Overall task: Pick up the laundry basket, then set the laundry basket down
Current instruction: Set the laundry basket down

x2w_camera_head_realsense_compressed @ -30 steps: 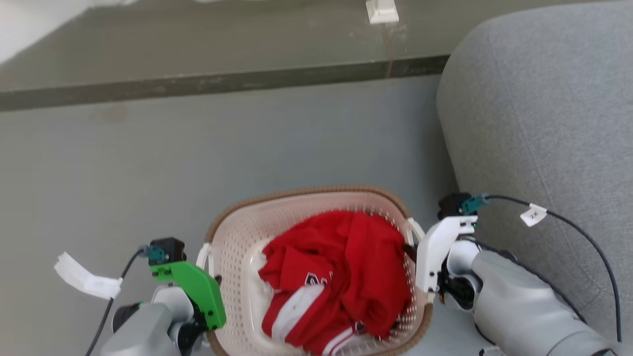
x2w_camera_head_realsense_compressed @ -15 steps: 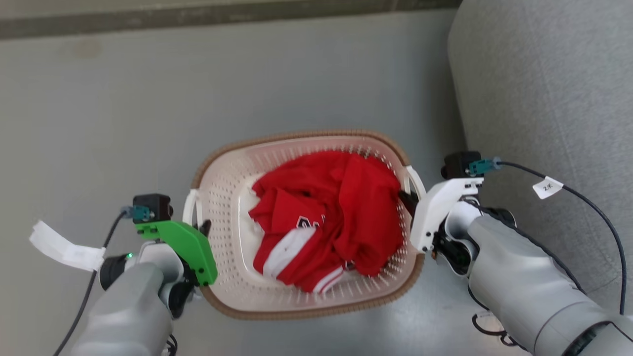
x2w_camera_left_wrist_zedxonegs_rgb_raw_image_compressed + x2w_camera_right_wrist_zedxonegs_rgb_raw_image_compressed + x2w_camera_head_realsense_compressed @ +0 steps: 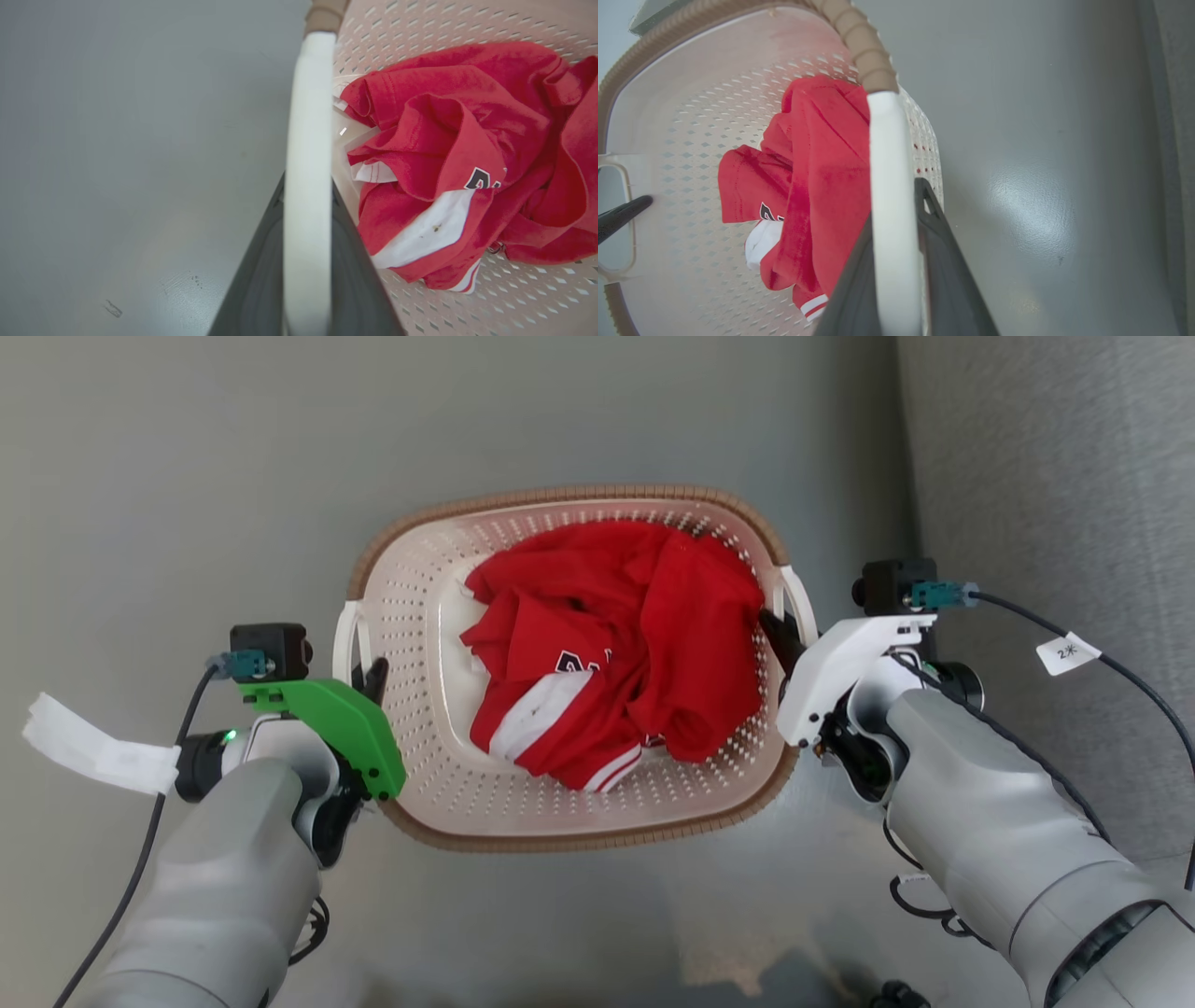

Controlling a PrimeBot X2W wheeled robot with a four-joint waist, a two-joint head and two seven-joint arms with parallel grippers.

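The laundry basket [image 3: 420, 607], cream perforated plastic with a brown woven-look rim, sits mid-frame in the head view over grey floor, with a red and white garment [image 3: 616, 644] inside. My left gripper [image 3: 373, 674] is shut on its left white handle [image 3: 308, 140], dark fingers [image 3: 261, 266] on either side of the bar. My right gripper [image 3: 777, 630] is shut on the right white handle [image 3: 889, 186], gripping it the same way. Whether the basket's base touches the floor cannot be told.
A grey upholstered sofa [image 3: 1055, 476] stands close on the right, next to my right arm. Bare grey floor [image 3: 187, 476] lies left of and beyond the basket. In the right wrist view, the left gripper's finger [image 3: 621, 214] pokes through the far handle.
The head camera has tilted down, so the basket and both grippers sit higher in the picture and the dark floor strip is out of frame. Both grips on the handles are unchanged.
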